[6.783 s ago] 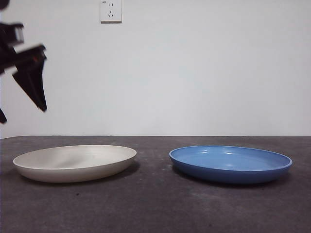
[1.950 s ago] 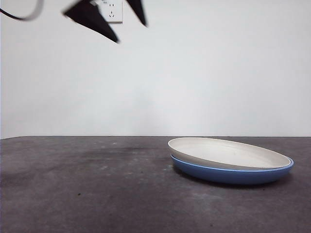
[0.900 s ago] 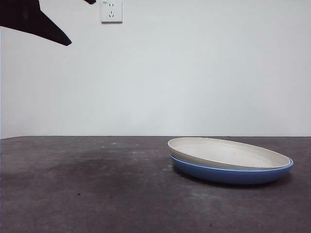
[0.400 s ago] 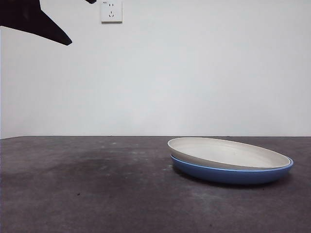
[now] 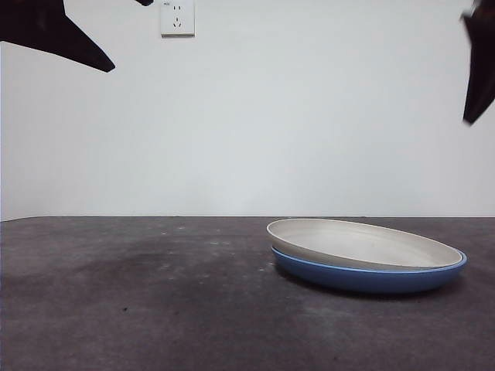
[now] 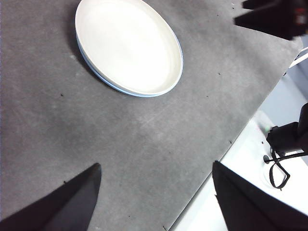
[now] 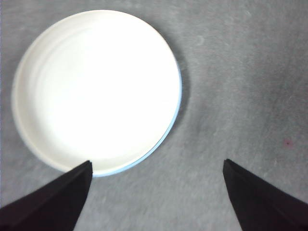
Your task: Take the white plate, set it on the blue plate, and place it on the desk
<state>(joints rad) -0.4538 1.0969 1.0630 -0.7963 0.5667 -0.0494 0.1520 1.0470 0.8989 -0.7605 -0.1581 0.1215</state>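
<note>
Cream-coloured and shallow, the white plate lay nested in the blue plate, sitting slightly askew so that in the front view its left edge rode a little above the blue rim while its right edge sat down level with it; the pair rested on the desk toward the right of that view. From above, the left wrist view showed the white plate covering nearly all of the blue plate, which appeared only as a thin crescent along one side, and the right wrist view showed the same: the white plate bright and round, the blue plate a narrow sliver at its edge. Left gripper hung high above the desk, well apart from the plates, its two black jaws spread wide with nothing between them; in the front view it showed as a dark pointed tip at the upper left. Right gripper was poised above the stacked plates, its jaws likewise spread and empty, and showed in the front view as a dark tip at the upper right edge. A white wall socket sat on the wall behind
</note>
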